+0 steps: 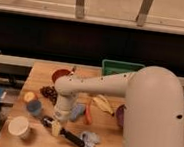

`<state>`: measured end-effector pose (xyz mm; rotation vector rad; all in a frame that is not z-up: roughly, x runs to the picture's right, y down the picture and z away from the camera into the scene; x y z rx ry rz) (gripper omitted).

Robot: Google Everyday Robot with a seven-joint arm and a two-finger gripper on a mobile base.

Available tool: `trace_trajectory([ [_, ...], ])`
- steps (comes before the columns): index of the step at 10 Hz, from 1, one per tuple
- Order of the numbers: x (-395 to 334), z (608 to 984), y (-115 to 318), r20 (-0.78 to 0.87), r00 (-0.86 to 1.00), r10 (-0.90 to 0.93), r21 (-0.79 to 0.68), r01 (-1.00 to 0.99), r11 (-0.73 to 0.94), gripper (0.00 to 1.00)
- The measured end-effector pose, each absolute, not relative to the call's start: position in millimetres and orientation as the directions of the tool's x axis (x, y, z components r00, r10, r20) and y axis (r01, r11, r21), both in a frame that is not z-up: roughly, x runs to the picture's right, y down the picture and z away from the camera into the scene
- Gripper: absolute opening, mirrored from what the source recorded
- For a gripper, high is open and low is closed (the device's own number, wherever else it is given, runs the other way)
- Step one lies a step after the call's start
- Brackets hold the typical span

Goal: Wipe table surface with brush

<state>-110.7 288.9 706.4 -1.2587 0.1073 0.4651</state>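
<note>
The table surface (31,143) is a light-brown wooden top that fills the lower half of the camera view. My gripper (58,120) points down over its front left part, at the end of the white arm that reaches in from the right. It is shut on the brush (67,135). The brush's black handle slants down to the right along the wood, and its pale head (55,129) sits right under the gripper, on or just above the table.
Near the gripper are a white cup (18,127), a blue cup (33,107), dark grapes (48,92) and a red bowl (61,76). To the right lie a blue object (78,111), a carrot (88,114), a banana (101,103), crumpled cloth (90,141) and a green tray (118,69).
</note>
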Motion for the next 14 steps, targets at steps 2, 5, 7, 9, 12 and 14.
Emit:
trace_trajectory([
  [2,-83,698,301,-0.377,0.882,0.282,-0.875,-0.439,0.205,0.00],
  [5,-52,708,291,-0.434,0.850,0.300,-0.843,-0.500,0.199,0.00],
  [7,-52,722,273,-0.426,0.852,0.304,-0.838,-0.498,0.223,0.00],
  [9,-75,731,261,-0.392,0.868,0.304,-0.847,-0.470,0.248,0.00],
  [12,-108,723,262,-0.316,0.898,0.307,-0.872,-0.402,0.279,0.00],
  [14,-122,707,280,-0.302,0.906,0.297,-0.880,-0.385,0.278,0.00],
])
